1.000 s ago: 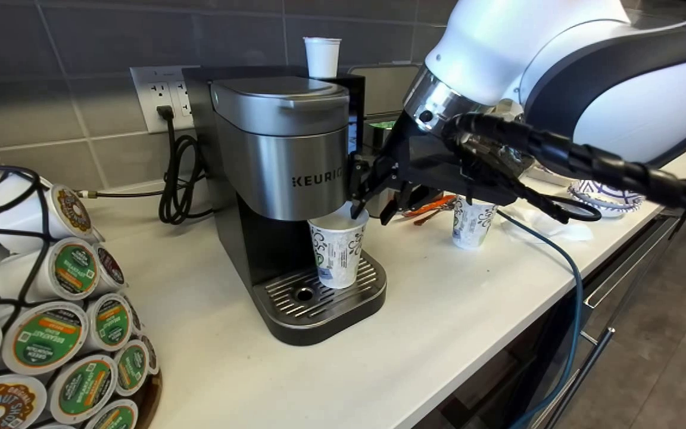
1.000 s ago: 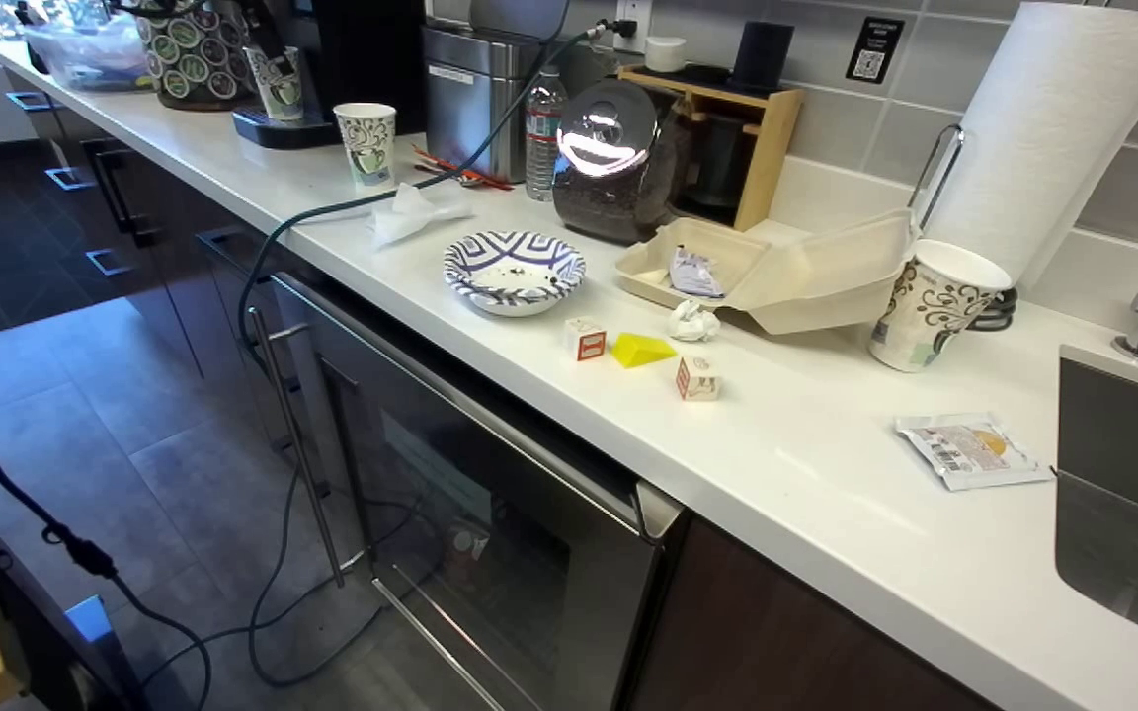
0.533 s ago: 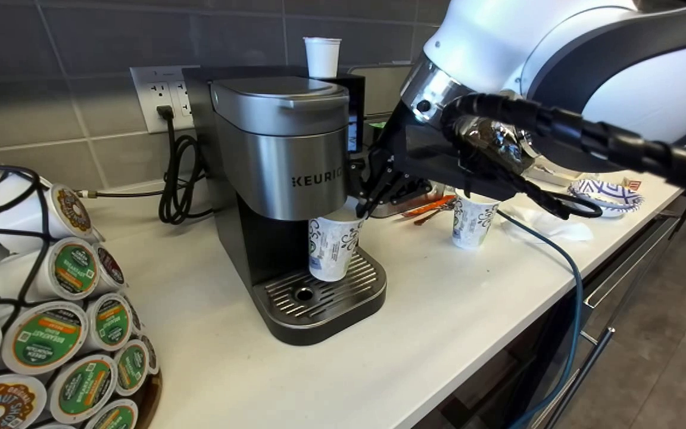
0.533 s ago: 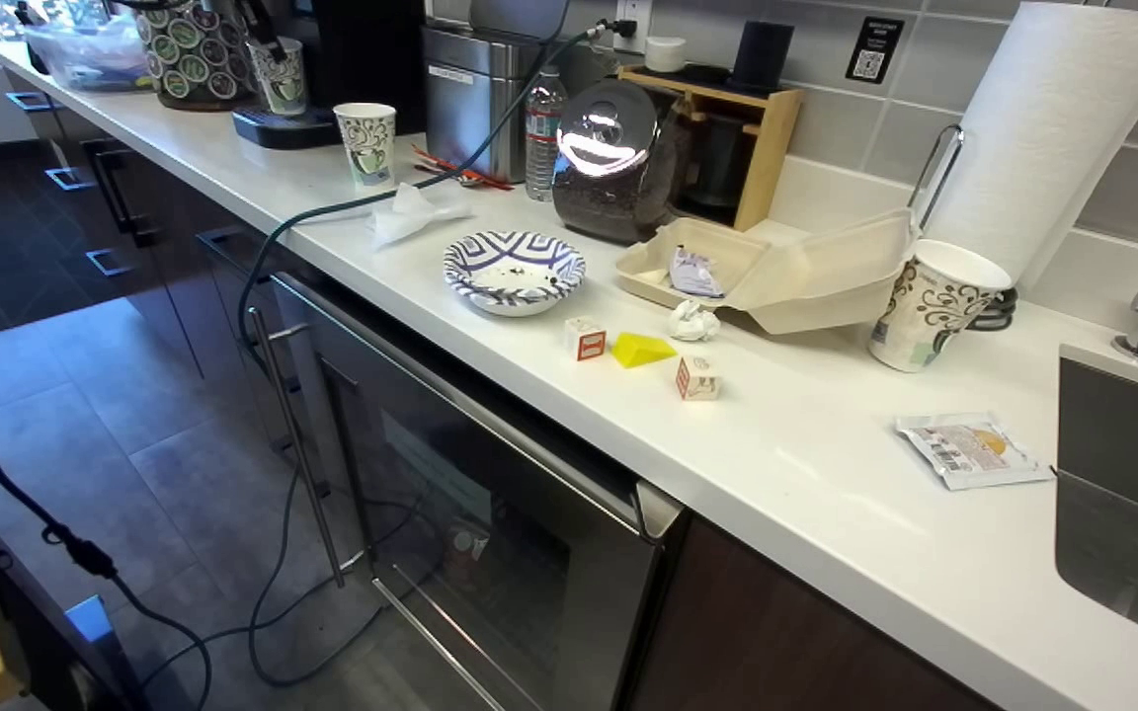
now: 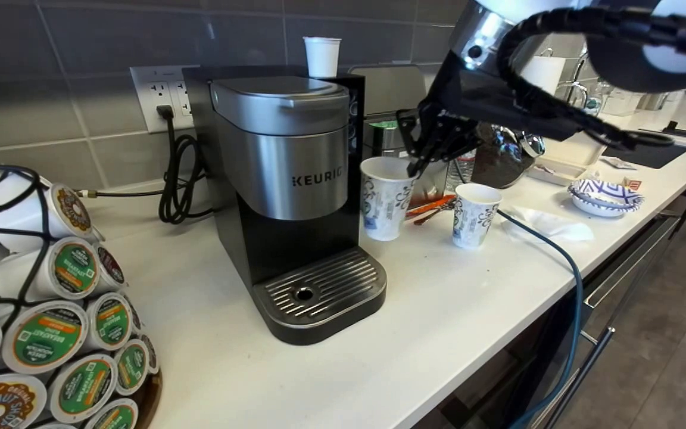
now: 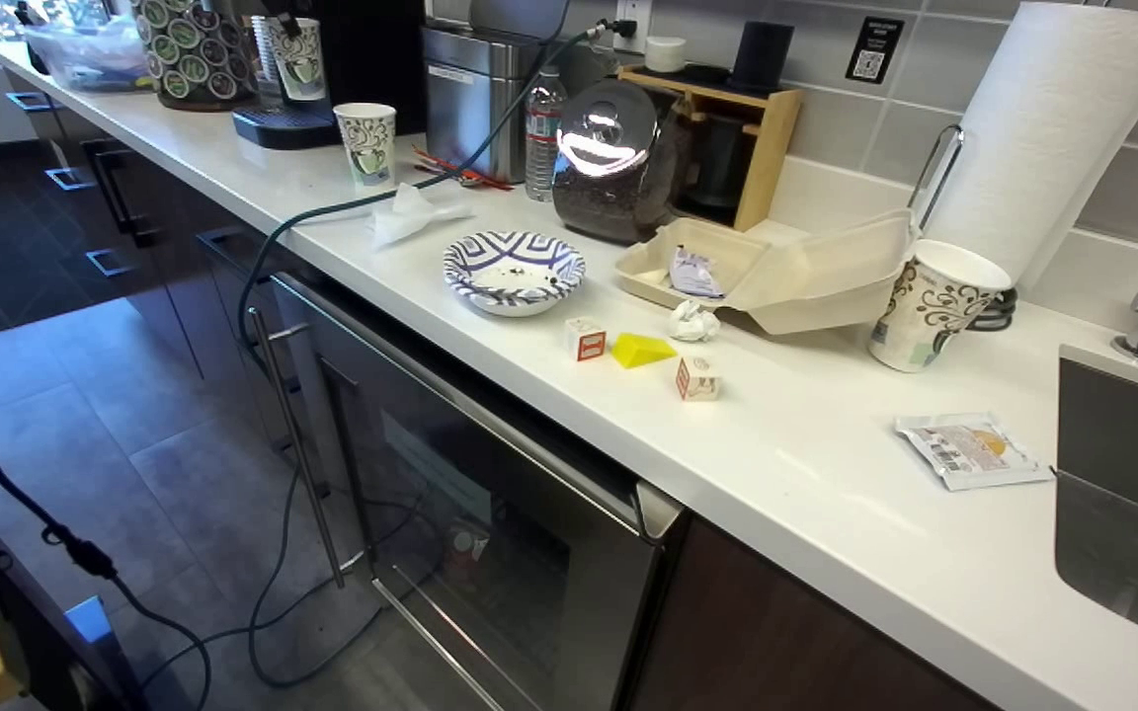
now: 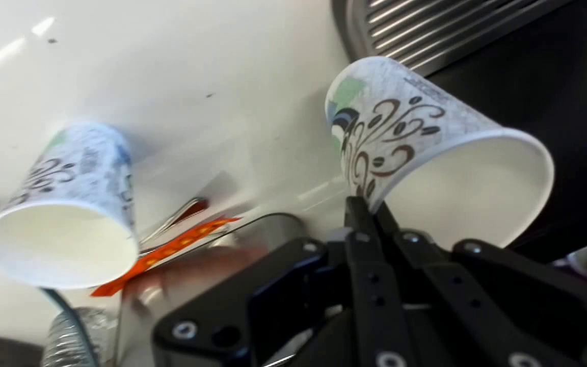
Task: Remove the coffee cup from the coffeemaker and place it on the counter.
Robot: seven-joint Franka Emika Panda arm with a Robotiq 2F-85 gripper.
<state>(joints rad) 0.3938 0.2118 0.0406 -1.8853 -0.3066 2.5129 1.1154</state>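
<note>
The gripper [image 7: 371, 207] pinches the paper cup [image 5: 384, 208] by its rim just beside the coffeemaker [image 5: 289, 170], apparently airborne, so removal looks done and placing in hand, which next needs it lowered level onto the counter [image 5: 432, 310] before release.

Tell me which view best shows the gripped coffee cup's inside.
The wrist view: it looks into the coffee cup, showing much of its pale interior, though the fingers overlap the rim. Both exterior views show mostly the patterned outside, smaller, with little or none of the inside discernible.
</note>
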